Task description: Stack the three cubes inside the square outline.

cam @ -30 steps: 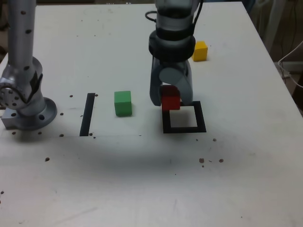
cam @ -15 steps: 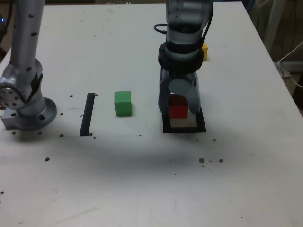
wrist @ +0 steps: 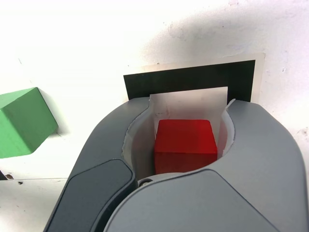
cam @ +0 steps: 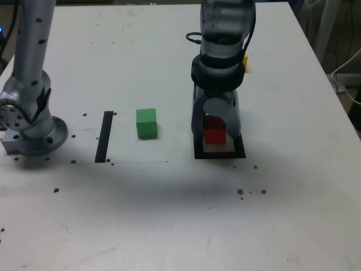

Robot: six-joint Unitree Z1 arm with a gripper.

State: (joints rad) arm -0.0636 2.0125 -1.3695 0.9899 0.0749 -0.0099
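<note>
My gripper is shut on the red cube, holding it low over the white centre of the square outline. The wrist view shows the red cube between the grey fingers, with the far side of the square outline beyond it. I cannot tell whether the cube touches the table. The green cube rests on the table to the exterior view's left of the outline and shows at the edge of the wrist view. The yellow cube sits behind the arm, mostly hidden.
A straight black strip lies to the exterior view's left of the green cube. The arm's grey base stands at the table's left edge in the exterior view. Small dark specks dot the white table.
The gripper carried the red cube from the outline's back left corner, as the exterior view shows it, rightward and down to over the outline's centre. The green cube stayed put.
</note>
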